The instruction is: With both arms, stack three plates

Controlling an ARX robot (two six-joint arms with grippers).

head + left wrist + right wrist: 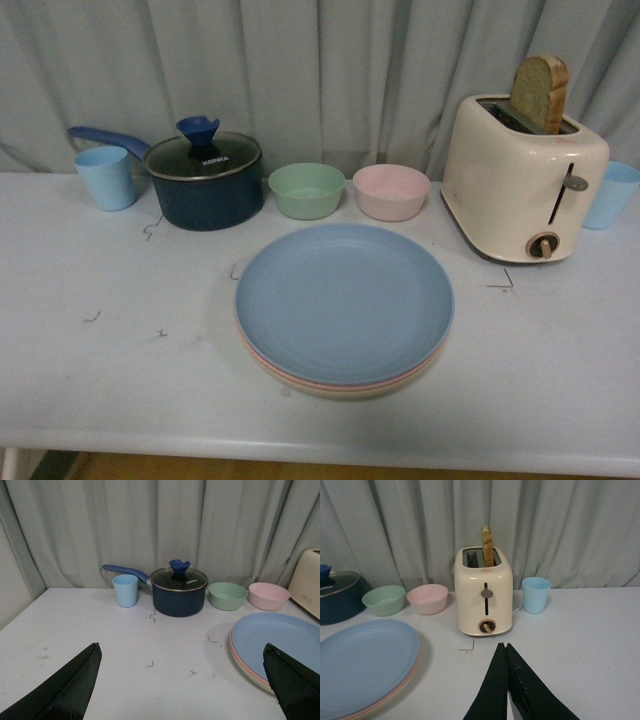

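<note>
Stacking Done, Both Grippers Empty

Resting in one pile near the table's (80, 390) front edge, the three plates lay nested: the light blue plate (344, 300) on top, the pink plate (262, 358) showing as a thin rim beneath it, the cream plate (345, 391) at the bottom. The left gripper (182, 682) stood wide open above bare table beside the pile, holding nothing. The right gripper (507, 680) had its fingers pressed together, empty, in front of the toaster (483, 592) and touching nothing.
</note>
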